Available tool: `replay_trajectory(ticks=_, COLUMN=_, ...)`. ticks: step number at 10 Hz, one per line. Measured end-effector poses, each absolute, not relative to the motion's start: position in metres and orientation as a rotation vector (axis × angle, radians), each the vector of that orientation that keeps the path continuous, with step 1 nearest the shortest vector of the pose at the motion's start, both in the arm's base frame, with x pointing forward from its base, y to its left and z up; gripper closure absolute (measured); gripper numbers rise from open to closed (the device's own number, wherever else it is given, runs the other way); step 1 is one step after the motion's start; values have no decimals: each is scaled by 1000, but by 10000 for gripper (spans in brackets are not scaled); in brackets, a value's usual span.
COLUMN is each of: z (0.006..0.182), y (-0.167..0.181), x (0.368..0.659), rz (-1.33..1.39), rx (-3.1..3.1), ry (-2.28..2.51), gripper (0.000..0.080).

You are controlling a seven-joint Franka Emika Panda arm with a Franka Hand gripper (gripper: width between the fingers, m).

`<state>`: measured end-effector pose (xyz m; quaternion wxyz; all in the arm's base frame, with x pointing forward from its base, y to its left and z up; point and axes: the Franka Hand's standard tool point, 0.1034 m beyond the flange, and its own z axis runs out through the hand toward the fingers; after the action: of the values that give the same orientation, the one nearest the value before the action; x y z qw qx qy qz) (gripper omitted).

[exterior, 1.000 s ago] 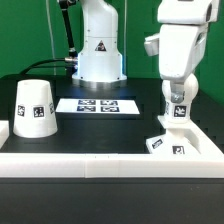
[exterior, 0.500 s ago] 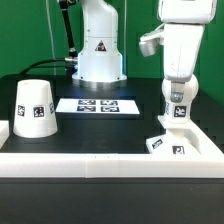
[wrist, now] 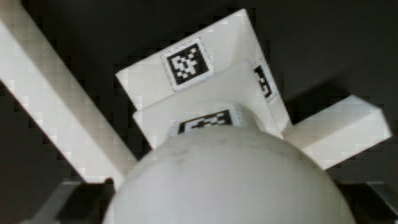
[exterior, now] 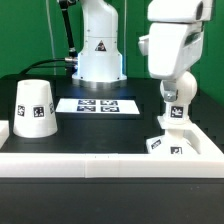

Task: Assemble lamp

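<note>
Arm (exterior: 170,45) is at the exterior view's right; end effector (exterior: 176,110) pinches bulb (wrist: 222,180) over base (exterior: 169,143); shade (exterior: 33,108) well apart.

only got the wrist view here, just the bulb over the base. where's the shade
observer: The shade stands wide end down at the exterior view's left, well apart from the base, which is at the right.
operator: anything lying between them
observer: Only the marker board, flat, set a little further back than both.
operator: does the bulb look straight from the side
observer: Yes. The bulb stands upright on the base with the pincer straight above, around its top. The pincer is clamped, but I cannot tell whether the bulb is fully seated.
</note>
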<state>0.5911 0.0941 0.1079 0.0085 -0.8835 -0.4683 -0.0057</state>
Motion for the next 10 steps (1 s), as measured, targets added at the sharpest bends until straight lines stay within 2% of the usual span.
replay_trajectory(ticks=4, z=108, y=97, x=593, rz=-40, rx=-2986, ry=-924, gripper=223)
replay_trajectory(ticks=10, z=108, y=97, x=593, rz=-36, rx=-3099, ry=-369, gripper=222)
